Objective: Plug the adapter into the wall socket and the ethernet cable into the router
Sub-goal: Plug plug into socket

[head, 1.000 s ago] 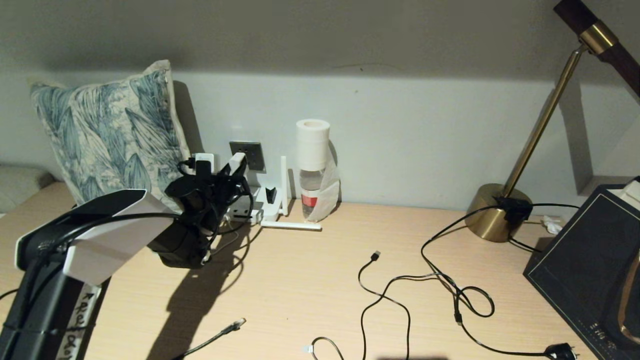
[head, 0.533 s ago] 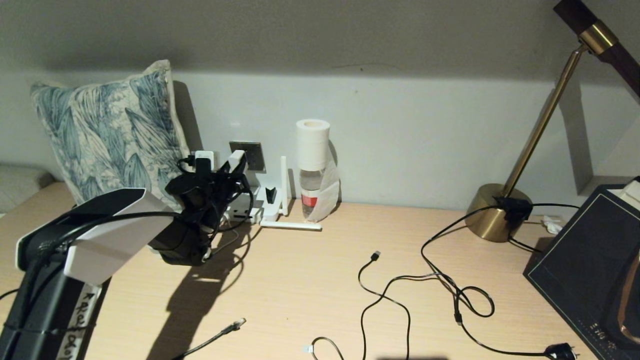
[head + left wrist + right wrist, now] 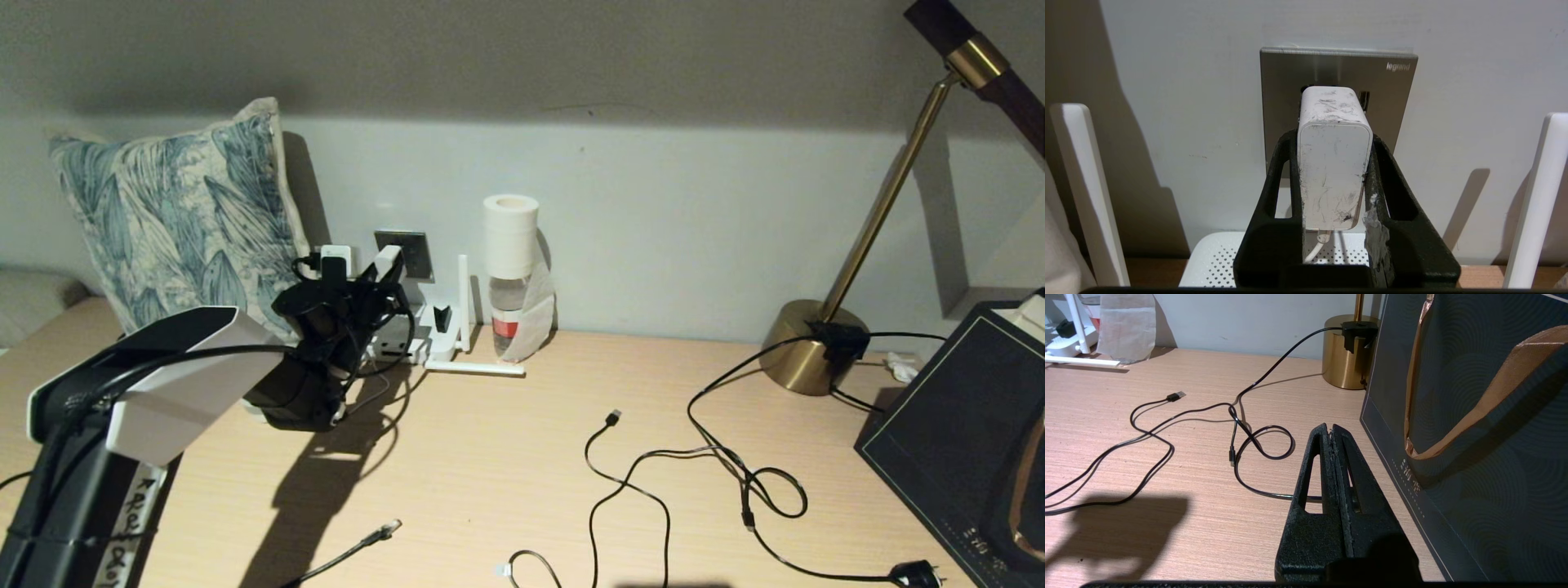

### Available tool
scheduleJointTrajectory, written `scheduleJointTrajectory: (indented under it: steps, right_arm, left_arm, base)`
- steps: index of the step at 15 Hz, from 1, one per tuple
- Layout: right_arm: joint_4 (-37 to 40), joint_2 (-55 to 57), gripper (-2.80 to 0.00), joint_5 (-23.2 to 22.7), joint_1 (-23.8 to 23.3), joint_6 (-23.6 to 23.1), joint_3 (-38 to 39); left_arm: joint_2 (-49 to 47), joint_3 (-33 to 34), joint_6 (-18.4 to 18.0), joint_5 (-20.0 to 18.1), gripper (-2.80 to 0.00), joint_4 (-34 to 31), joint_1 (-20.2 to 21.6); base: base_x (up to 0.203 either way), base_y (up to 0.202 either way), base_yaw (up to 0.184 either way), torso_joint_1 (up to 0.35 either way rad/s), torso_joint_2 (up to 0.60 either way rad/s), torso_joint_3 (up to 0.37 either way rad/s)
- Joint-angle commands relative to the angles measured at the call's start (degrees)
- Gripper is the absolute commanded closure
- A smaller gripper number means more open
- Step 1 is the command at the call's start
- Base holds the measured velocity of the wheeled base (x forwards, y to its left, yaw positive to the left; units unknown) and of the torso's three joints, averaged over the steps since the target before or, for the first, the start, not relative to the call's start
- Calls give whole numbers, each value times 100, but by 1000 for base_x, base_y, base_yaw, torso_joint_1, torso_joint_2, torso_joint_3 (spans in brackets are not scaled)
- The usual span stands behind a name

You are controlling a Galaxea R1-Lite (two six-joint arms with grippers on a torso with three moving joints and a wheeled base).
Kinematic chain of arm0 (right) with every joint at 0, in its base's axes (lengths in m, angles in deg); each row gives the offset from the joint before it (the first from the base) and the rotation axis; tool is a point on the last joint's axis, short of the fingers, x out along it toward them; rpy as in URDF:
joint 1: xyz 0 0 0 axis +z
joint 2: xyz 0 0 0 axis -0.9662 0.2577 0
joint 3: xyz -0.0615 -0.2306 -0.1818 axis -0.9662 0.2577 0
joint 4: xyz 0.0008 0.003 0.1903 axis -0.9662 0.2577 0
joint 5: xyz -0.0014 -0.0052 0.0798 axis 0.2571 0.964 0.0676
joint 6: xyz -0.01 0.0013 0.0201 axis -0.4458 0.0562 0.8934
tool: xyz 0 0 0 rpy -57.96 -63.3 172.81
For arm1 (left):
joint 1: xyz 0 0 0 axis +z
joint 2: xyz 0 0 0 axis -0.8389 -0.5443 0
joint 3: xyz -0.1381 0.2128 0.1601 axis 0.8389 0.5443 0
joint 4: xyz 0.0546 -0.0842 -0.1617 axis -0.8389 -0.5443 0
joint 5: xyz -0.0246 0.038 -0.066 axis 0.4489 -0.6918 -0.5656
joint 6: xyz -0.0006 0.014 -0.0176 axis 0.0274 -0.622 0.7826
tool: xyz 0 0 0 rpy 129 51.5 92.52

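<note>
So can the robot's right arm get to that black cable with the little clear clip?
Probably yes: the thick black ethernet cable lies bare on the wooden desk, though the shut right end effector is parked farther right.

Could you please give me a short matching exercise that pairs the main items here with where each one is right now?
Things:
1. adapter
2. router
3. ethernet cable
4. right tool

Places:
A. lying loose on the desk's near edge
B. clamped in the left tool, at the wall socket
C. shut and empty beside the dark bag
D. below the socket

Pairs: 1-B, 2-D, 3-A, 4-C
</note>
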Motion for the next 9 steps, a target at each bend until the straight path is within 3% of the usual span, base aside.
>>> scheduleJointTrajectory:
  steps: [1, 9]
  right_arm:
    - [-4, 0, 0, 0, 1, -4, 149]
    - [-4, 0, 0, 1, 1, -4, 149]
  left_arm:
    - [-35, -106, -3, 4, 0, 12, -10]
    - [-93, -235, -3, 13, 0, -65, -1]
  base:
    - [0, 0, 0, 0, 0, 0]
    - [0, 0, 0, 0, 0, 0]
